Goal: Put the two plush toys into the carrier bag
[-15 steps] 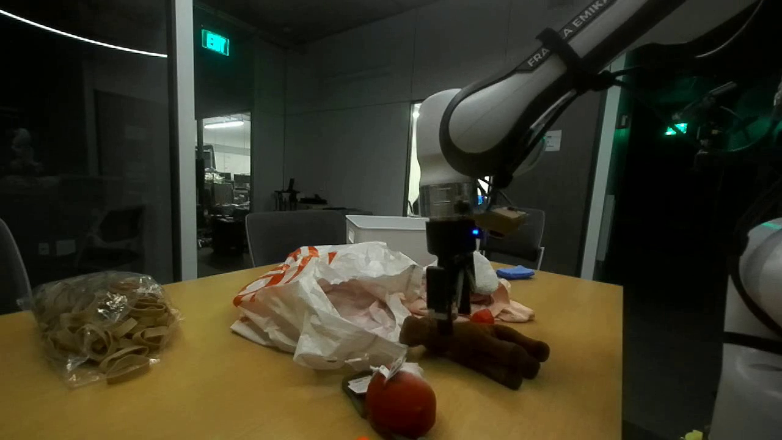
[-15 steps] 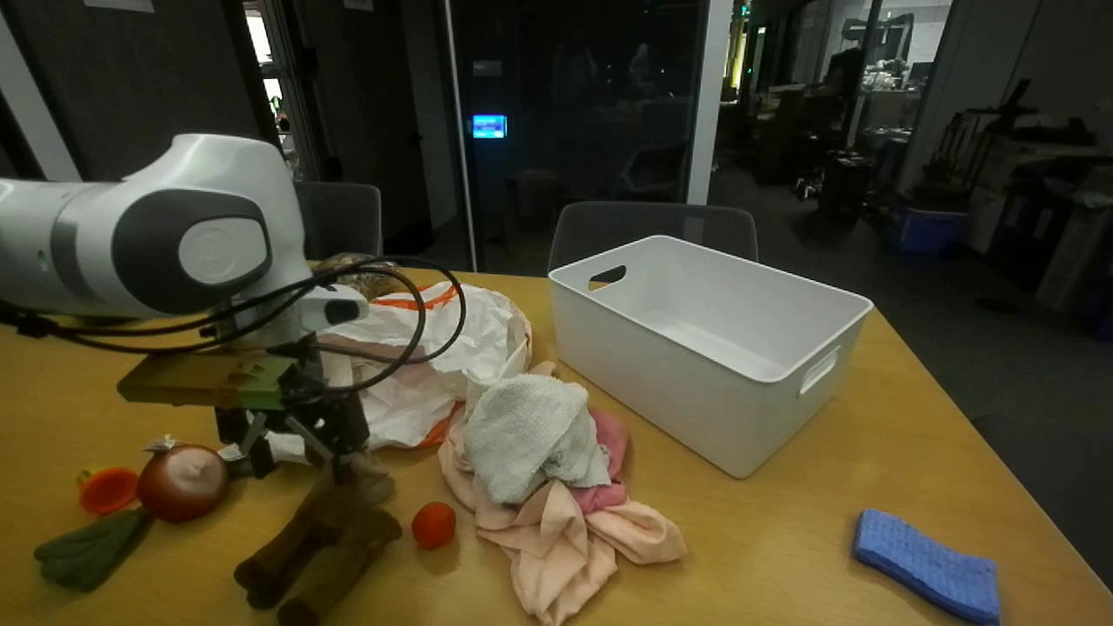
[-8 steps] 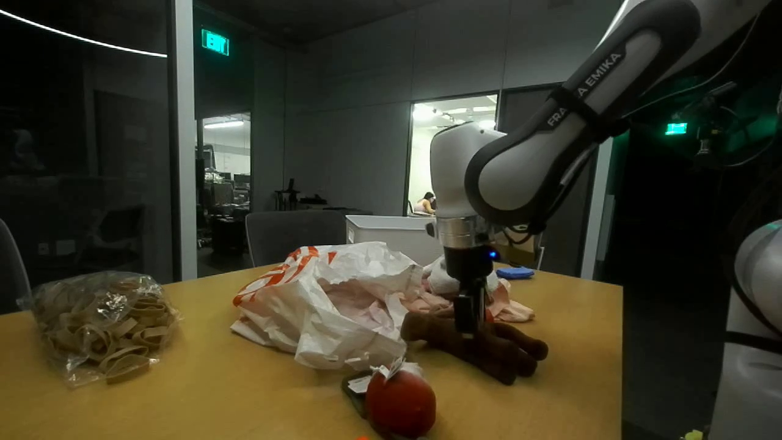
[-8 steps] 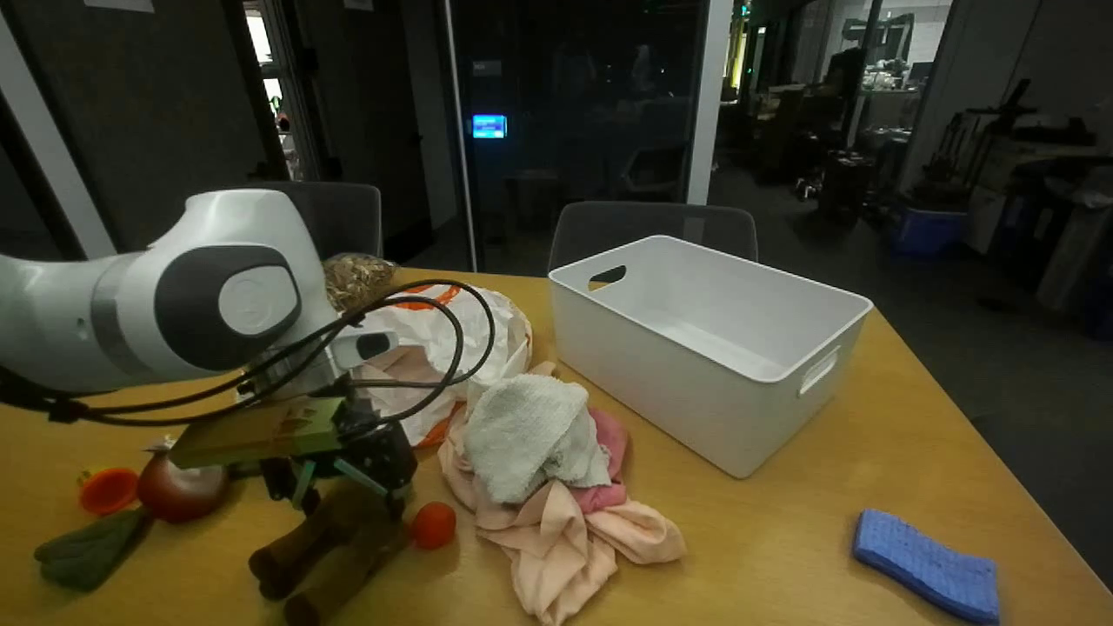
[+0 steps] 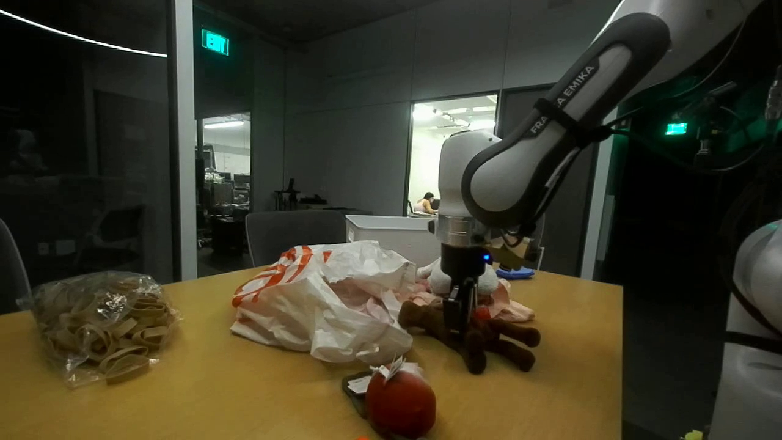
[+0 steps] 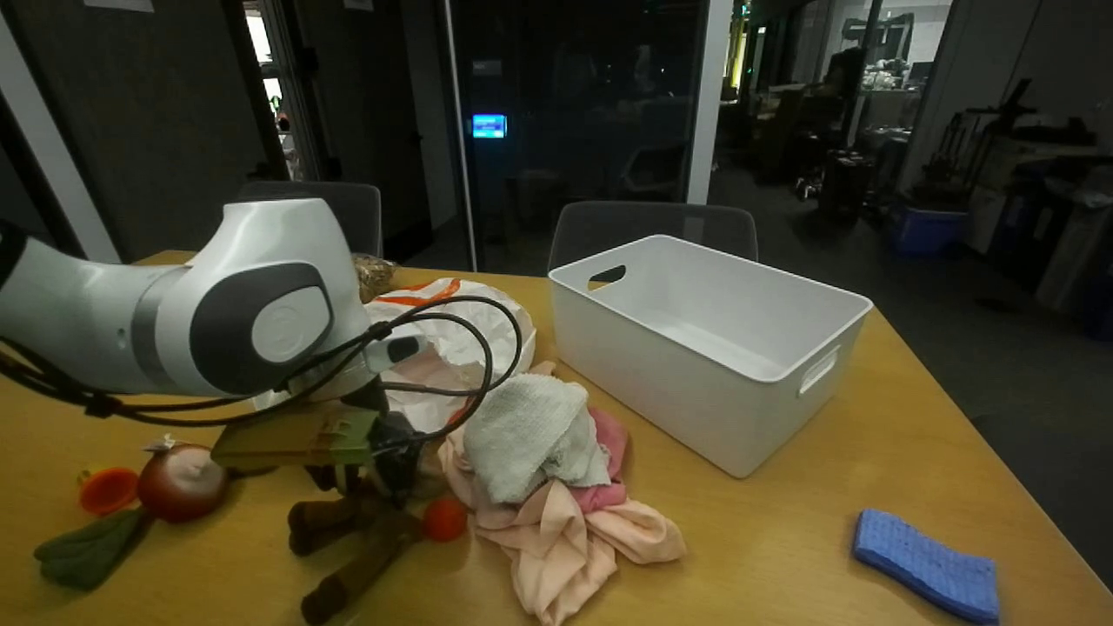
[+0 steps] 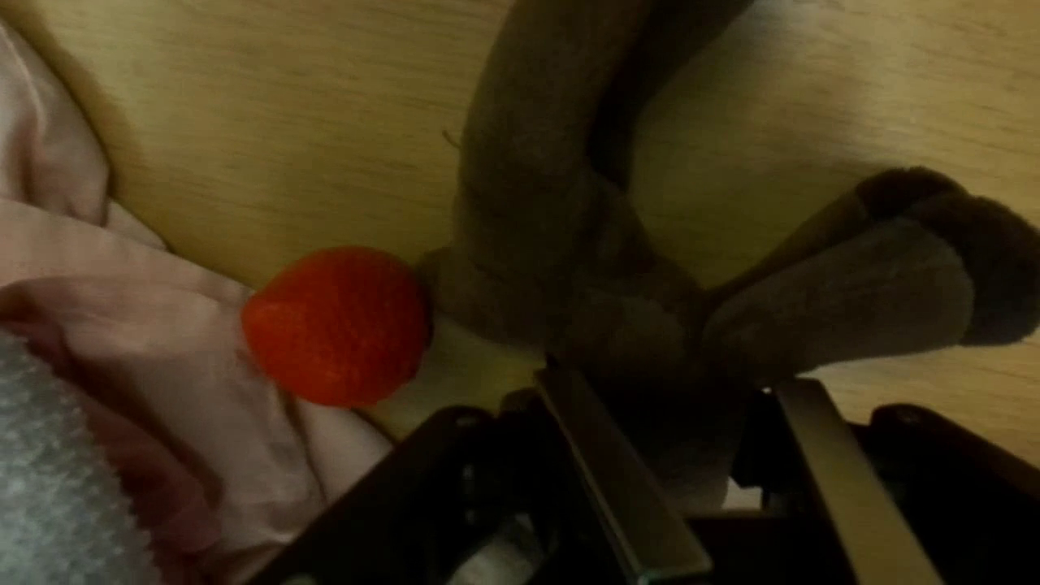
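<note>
The dark brown plush toy [image 5: 421,316] lies on the table, limbs splayed. My gripper [image 5: 462,325] points down over its middle. In the wrist view the gripper [image 7: 676,382] is closing on the toy's body, which fills the dark space between the fingers; the legs [image 7: 536,162] stick out ahead. The red plush toy [image 6: 183,483], with its green stalk [image 6: 91,549], rests apart from the gripper; in an exterior view that round plush [image 5: 401,403] sits nearest the camera. The white carrier bag [image 5: 317,311] with orange print lies crumpled on its side, its mouth towards the brown toy.
A small red ball [image 7: 337,327] touches or nearly touches the brown toy. Pink and white cloths [image 6: 539,443] are heaped beside it. A white bin [image 6: 661,374], a blue cloth [image 6: 926,565], an orange ring [image 6: 109,491] and a clear bag of beige bands [image 5: 101,330] also stand around.
My gripper came down onto the brown toy, then its fingers began to close around the body. The toy's legs spread and it shifted slightly towards the cloths; the bag's edge and red ball moved a little.
</note>
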Tool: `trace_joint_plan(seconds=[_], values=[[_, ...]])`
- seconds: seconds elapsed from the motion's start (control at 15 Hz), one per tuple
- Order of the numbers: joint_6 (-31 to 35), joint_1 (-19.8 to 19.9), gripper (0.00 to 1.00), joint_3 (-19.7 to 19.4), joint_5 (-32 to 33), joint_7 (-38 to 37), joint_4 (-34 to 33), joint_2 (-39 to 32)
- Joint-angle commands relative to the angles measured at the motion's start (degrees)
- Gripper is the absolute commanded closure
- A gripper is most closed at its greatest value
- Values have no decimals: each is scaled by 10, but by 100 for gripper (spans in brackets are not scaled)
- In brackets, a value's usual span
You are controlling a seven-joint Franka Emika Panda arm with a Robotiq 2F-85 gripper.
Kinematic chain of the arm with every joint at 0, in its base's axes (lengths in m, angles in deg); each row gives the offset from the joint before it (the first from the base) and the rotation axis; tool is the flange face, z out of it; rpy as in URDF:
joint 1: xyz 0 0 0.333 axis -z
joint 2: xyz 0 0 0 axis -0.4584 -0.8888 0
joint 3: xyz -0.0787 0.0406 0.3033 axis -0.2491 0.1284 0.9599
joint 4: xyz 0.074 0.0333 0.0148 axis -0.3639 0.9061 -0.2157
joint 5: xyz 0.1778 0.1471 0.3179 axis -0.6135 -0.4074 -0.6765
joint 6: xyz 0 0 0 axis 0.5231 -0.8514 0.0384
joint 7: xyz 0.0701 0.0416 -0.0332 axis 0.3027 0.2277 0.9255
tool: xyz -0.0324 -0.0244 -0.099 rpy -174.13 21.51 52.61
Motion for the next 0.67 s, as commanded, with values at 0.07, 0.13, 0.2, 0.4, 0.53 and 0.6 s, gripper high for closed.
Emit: trace_joint_plan(seconds=[0.07,0.13,0.2,0.4,0.53,0.6], values=[[-5,-5,92,3,-15,4,-3,26],[-10,-9,90,7,-14,5,-5,37],[-17,-14,89,17,-10,0,-5,53],[-42,-33,90,49,2,-10,-7,99],[-59,-42,90,76,22,-16,-9,125],[-72,-42,90,92,42,-23,-10,135]])
